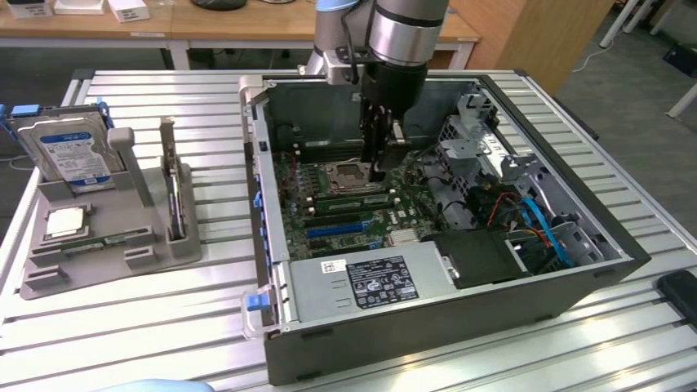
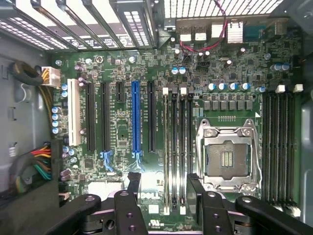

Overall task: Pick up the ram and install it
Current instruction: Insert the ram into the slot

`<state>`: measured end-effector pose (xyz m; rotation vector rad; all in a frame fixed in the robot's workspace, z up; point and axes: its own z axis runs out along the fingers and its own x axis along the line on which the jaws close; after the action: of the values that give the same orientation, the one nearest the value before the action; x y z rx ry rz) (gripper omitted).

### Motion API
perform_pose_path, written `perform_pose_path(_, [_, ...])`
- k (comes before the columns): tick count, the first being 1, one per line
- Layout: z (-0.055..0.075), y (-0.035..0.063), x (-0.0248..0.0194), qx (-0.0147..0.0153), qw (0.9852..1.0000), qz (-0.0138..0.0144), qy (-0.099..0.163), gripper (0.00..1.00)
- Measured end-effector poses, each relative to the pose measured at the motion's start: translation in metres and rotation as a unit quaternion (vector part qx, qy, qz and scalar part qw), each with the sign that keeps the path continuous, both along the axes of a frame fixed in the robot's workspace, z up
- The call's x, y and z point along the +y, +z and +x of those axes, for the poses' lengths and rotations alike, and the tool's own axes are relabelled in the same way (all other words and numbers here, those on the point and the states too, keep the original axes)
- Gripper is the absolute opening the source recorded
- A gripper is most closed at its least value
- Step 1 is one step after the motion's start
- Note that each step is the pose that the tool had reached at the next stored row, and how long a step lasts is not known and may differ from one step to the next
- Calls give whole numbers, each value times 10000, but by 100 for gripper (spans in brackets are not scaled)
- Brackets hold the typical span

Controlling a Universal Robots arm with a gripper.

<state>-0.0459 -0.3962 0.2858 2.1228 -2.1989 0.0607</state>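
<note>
You have one open computer case [image 1: 436, 327] lying on the slatted table [image 1: 163, 327], with one green motherboard [image 2: 122, 132] inside it. On the exterior view's left sits one gray holder [image 1: 44, 278], just beside the case. It carries four parts: one silver hard drive [image 1: 71, 151] standing upright, one card standing upright at the holder's right side, one square processor chip [image 1: 65, 222] lying flat, and one ram [image 1: 109, 242], a narrow green stick lying flat just in front of the chip.

Your one gripper [image 1: 381, 175] is down inside the case, well apart from the ram. Its two fingers [image 2: 129, 196] stand apart with nothing between them, over the four memory slots [image 2: 178, 147] beside the one empty processor socket [image 2: 227, 156]. You can also count one blue expansion slot [image 2: 136, 117] on the board.
</note>
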Motion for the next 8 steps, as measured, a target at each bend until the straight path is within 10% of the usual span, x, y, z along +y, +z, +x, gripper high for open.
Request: perform_pose_path(8, [0, 52, 0, 1, 10000, 0, -3, 50])
